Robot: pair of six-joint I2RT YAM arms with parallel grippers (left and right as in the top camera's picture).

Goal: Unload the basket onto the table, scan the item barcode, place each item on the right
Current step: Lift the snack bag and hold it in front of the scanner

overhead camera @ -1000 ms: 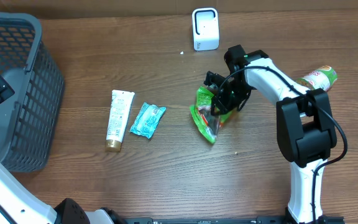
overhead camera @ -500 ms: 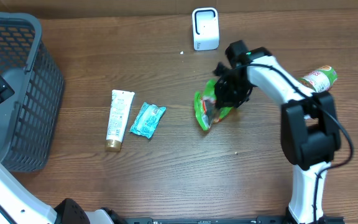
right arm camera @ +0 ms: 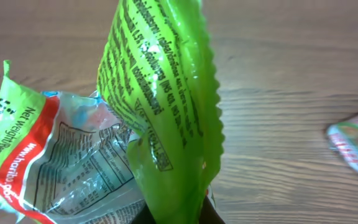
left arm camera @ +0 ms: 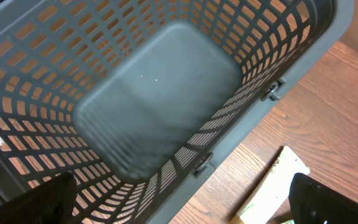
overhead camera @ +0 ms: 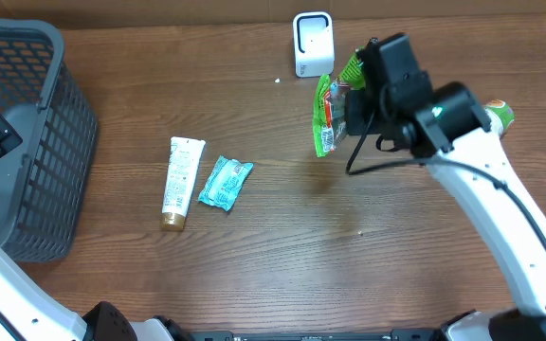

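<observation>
the right hand [overhead camera: 351, 102] clenched the green packet [overhead camera: 324, 116], held up off the tabletop [overhead camera: 282, 237] beside the white scanner [overhead camera: 313, 43]; the left hand [left arm camera: 188, 202] hung released over the basket [left arm camera: 272, 50].

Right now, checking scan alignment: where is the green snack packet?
Overhead view, upper right: the green snack packet hangs in the right arm's jaws, near the white scanner.

Glossy crinkled plastic pouch [right arm camera: 160, 124], wood-grain table [overhead camera: 282, 265]; matt plastic basket [left arm camera: 154, 106]

Soft even light, faint shadows (background slightly blurred)
</observation>
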